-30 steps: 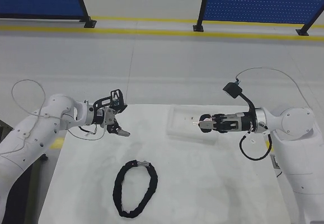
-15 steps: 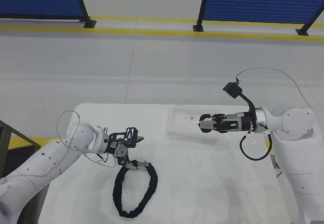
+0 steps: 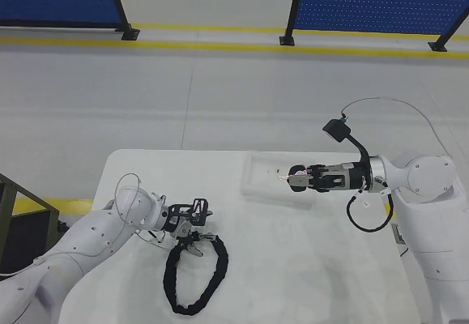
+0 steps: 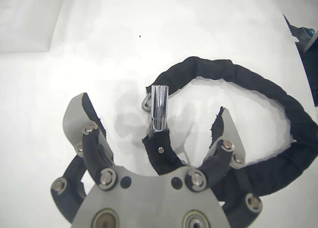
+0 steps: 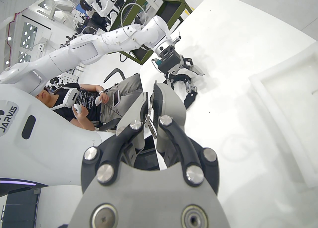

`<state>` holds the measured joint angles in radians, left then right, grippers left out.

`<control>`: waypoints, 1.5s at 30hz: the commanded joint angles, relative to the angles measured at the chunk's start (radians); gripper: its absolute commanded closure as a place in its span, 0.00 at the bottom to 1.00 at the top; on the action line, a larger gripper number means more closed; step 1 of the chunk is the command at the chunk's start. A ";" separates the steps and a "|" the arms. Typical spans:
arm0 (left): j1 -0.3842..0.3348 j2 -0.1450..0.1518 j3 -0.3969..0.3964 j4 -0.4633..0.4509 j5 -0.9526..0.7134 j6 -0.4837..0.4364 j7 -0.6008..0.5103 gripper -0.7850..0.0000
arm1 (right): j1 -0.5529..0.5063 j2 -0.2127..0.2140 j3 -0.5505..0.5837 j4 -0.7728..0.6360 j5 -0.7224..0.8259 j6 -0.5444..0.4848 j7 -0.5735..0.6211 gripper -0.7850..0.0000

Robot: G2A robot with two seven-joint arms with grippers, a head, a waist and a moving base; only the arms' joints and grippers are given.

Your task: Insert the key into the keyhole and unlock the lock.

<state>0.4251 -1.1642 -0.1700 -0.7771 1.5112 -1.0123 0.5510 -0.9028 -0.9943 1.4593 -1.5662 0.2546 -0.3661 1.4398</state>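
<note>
- The left gripper (image 4: 152,111) is hovering with its fingers spread wide, gripping nothing. The chrome cylinder (image 4: 159,105) of the one lock (image 3: 195,275) is lying between the fingers, touching neither.
- The lock's black fabric-sleeved chain (image 4: 248,72) is curving away from that gripper and looping back beneath it.
- The right gripper (image 5: 149,105) is pinching the one key (image 5: 149,117) between closed fingers, well apart from the lock.
- One white tray (image 3: 258,185) is lying below that gripper's tip, on the table (image 3: 315,267).
- The left wrist view is giving the cylinder's round end and a steel ring (image 4: 146,103) beside it, while the top view is giving the whole loop.
</note>
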 commanded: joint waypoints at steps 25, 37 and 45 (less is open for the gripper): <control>0.057 0.036 -0.046 -0.016 0.051 0.106 0.114 0.00 | 0.000 0.000 0.000 0.000 0.000 0.000 0.000 1.00; 0.088 0.073 -0.044 -0.054 0.238 0.234 0.269 0.00 | 0.000 0.000 0.000 0.000 0.000 0.000 0.000 1.00; 0.094 0.056 -0.058 -0.045 0.245 0.241 0.252 0.18 | 0.000 0.000 0.000 0.000 0.000 0.000 0.000 1.00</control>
<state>0.5188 -1.1047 -0.2271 -0.8244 1.7557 -0.7699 0.8081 -0.9028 -0.9943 1.4593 -1.5662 0.2546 -0.3661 1.4398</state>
